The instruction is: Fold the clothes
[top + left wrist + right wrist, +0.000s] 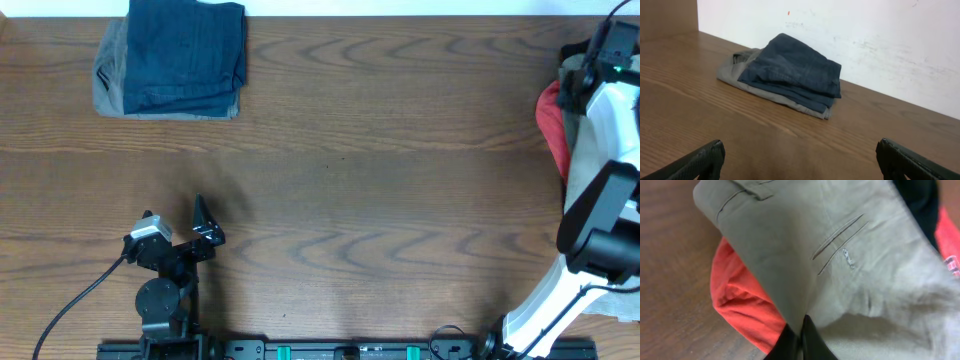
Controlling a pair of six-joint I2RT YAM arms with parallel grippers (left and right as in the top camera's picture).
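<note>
- The trousers (840,255) lay at the right edge of the desk (380,180), draped over a red garment (740,305) with a black garment (920,200) behind.
- The right hand (801,340) was clenched, its 2 fingers (789,344) pressed together on a fold of the trousers. We judged this a pinch to lift them clear of the pile.
- The grip sat low on the cloth below 2 stitched lines. We thought that let the rest hang free for spreading.
- The left hand (207,222) was released, jaws wide, raised above the front left of the desk and touching nothing. It looked parked, ready to take a 2nd corner.
- Folded jeans (185,55) sat on a grey garment (108,75) at the far left. We took that as the place for finished pieces.
- The middle of the desk was bare, so the folding itself seemed not yet begun.
</note>
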